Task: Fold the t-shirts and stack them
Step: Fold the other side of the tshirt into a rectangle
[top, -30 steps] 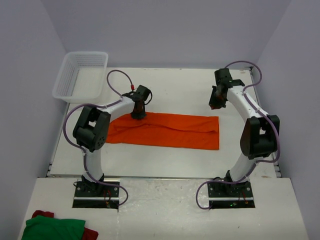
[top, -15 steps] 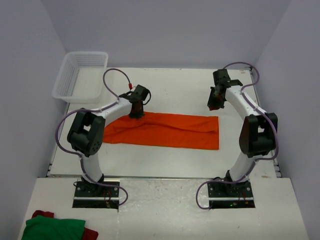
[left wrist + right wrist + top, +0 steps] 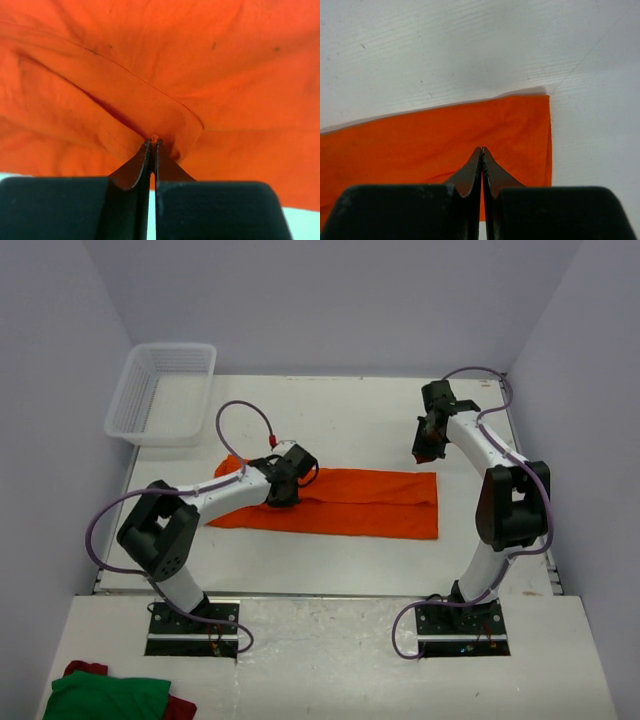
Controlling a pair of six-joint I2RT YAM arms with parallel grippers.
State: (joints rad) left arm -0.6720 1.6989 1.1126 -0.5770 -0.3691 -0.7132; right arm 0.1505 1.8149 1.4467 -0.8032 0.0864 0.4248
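An orange t-shirt [image 3: 370, 505] lies as a long folded strip across the middle of the table. My left gripper [image 3: 282, 490] is low over its left part and shut on a pinch of the fabric. In the left wrist view a fold of orange cloth [image 3: 200, 75] sits between the tips of the gripper [image 3: 153, 141]. My right gripper [image 3: 425, 448] hangs above the table just beyond the shirt's far right corner, shut and holding nothing. The right wrist view shows its closed gripper [image 3: 482, 150] above the shirt's right end [image 3: 420, 145].
A white mesh basket [image 3: 160, 390] stands at the far left corner of the table. Green and red cloth [image 3: 105, 695] lies on the lower shelf at the near left, in front of the left arm's base.
My left gripper has shut on the shirt's far left edge and moved nearer, drawing the fabric along. The right gripper has barely moved and has stayed shut.
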